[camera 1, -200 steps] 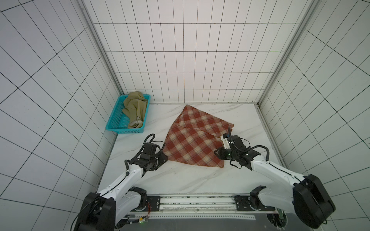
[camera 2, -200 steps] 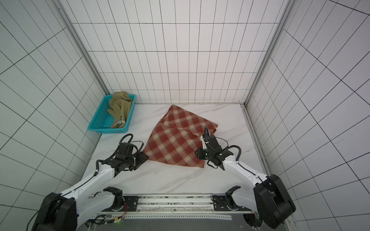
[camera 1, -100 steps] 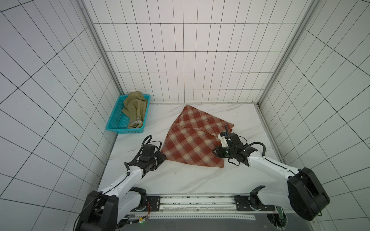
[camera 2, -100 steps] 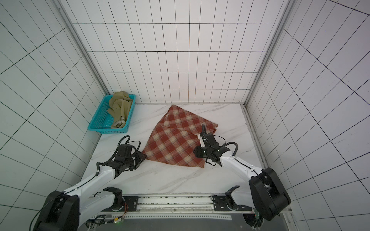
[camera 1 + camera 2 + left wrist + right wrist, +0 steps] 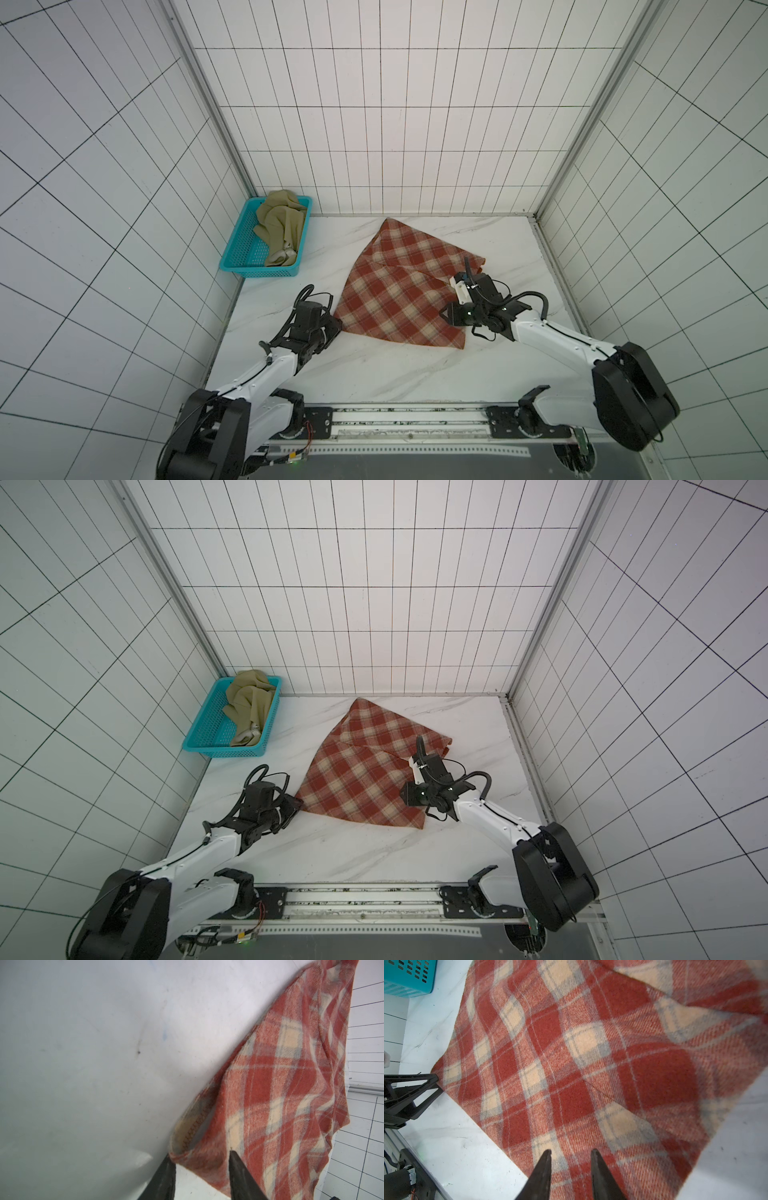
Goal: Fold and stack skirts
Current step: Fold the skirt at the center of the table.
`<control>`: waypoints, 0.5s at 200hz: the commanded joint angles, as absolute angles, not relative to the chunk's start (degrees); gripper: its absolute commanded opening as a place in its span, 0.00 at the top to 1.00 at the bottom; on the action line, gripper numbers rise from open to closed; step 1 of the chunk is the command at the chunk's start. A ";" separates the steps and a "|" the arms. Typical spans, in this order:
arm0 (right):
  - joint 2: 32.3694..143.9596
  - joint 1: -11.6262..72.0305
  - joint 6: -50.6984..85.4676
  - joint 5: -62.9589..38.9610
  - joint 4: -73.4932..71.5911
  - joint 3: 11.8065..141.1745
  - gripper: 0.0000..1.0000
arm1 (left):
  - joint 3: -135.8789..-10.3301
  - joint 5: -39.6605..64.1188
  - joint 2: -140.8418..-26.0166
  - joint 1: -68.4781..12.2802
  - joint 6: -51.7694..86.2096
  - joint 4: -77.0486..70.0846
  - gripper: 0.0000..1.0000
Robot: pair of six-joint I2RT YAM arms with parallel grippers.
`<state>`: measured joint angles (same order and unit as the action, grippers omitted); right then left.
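Observation:
The red-rust and cream plaid skirt (image 5: 399, 291) (image 5: 361, 766) lies spread on the marble table with one flap folded over its far part. My left gripper (image 5: 332, 328) (image 5: 200, 1153) is at the skirt's near left corner. Its jaws are open and straddle that corner (image 5: 199, 1147), which curls up and shows the pale inside. My right gripper (image 5: 444, 318) (image 5: 571, 1151) hovers low over the near right part of the plaid skirt (image 5: 591, 1053); it is open, with nothing pinched. The olive-khaki skirt (image 5: 280, 224) (image 5: 249, 704) lies crumpled in the basket.
The teal perforated basket (image 5: 235, 249) (image 5: 199, 729) stands at the far left of the table against the tiled wall. Tiled walls close in the table on three sides. A metal rail (image 5: 407, 415) runs along the front edge.
The left jaws have narrowed around the skirt's corner. The right gripper has shifted slightly leftward and nearer over the plaid cloth. The skirt itself lies as before.

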<state>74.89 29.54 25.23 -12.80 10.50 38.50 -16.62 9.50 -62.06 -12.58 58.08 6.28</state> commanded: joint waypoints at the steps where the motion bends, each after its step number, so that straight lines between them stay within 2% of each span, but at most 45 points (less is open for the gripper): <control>1: 75.29 29.79 24.61 -13.36 12.78 44.10 0.67 | -15.88 7.82 -63.71 -12.25 58.79 2.73 0.62; 36: 74.57 29.76 24.28 -13.51 14.16 44.18 0.67 | -16.31 7.92 -65.73 -12.22 58.07 0.36 0.77; 73: 72.99 29.80 23.60 -13.27 16.56 42.83 0.65 | -17.37 6.43 -64.78 -12.07 56.21 1.49 1.00; 100: 70.41 31.01 22.52 -10.15 20.29 41.45 0.62 | -19.18 5.11 -62.84 -11.32 53.69 4.86 1.00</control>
<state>73.19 29.69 24.29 -12.62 15.25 39.16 -16.78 7.86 -64.77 -12.25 56.03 3.01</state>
